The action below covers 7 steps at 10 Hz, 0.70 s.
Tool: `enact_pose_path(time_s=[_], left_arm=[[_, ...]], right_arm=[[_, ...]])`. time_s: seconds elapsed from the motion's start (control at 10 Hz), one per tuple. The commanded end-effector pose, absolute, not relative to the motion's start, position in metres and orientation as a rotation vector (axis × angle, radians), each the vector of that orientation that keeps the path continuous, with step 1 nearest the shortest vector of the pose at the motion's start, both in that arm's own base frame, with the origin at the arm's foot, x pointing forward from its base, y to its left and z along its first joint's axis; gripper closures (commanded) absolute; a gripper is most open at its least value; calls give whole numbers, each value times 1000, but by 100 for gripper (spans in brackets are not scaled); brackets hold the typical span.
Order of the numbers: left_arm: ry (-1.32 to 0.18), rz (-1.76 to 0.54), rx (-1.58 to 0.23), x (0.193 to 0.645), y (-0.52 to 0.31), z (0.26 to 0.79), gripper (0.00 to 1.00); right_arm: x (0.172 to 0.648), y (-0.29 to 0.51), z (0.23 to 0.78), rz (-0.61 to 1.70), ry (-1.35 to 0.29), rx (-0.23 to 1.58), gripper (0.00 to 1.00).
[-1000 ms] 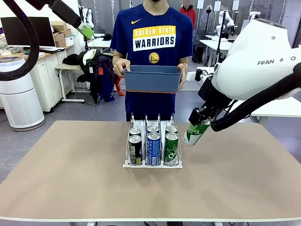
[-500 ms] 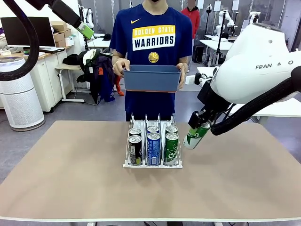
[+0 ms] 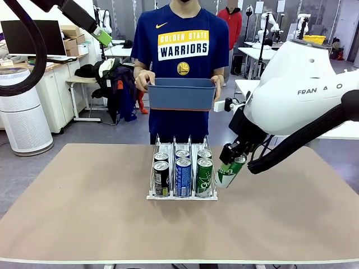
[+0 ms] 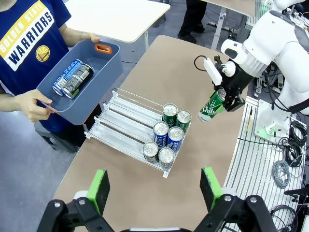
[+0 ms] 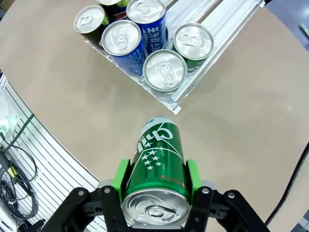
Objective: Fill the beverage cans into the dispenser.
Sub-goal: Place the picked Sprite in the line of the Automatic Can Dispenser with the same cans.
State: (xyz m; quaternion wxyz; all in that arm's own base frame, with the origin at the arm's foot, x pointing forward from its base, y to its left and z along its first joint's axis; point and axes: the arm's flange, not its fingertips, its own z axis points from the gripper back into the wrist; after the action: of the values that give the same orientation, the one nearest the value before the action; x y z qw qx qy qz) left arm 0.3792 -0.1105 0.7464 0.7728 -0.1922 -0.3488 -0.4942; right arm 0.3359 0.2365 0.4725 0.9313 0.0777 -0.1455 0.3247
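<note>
- My right gripper [image 3: 230, 156] is clamped across a slim green drink can [image 3: 228, 171], pads on its sides just below the silver top. I judge that this grip leaves the base free to go into a lane first.
- The can hangs tilted above the tan table [image 3: 84, 213], just right of the near right corner of the small white wire dispenser [image 4: 121, 120] (apart from it, not touching).
- In the dispenser six cans [image 3: 183, 177] stand bunched at the near end, two per lane: dark left, blue middle, green right. The far stretch of every lane is bare, so I'd feed from there, likely into the right lane to match colours.
- My left gripper [image 4: 155, 189] hangs high with its fingers spread wide, holding nothing (parked clear, I take it).
- A person at the far side holds a blue-grey plastic bin [image 3: 181, 95] with two more cans [image 4: 72, 79] lying inside, one blue and one dark, apparently the next supply.
- Readable: white "Chils…" on the held can and "GOLDEN STATE WARRIORS" on the person's shirt. The blue cans' lettering is too small for me to read.
</note>
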Motion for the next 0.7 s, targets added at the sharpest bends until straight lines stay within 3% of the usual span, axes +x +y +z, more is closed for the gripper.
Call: enact_pose_path(time_s=[0.0, 0.6], left_arm=[[-746, -1066, -413, 378, -109, 746, 0], [-746, -1066, -413, 378, -109, 746, 0]], right_arm=[[338, 246, 466, 696, -324, 185, 42], [359, 269, 454, 700, -362, 204, 42]])
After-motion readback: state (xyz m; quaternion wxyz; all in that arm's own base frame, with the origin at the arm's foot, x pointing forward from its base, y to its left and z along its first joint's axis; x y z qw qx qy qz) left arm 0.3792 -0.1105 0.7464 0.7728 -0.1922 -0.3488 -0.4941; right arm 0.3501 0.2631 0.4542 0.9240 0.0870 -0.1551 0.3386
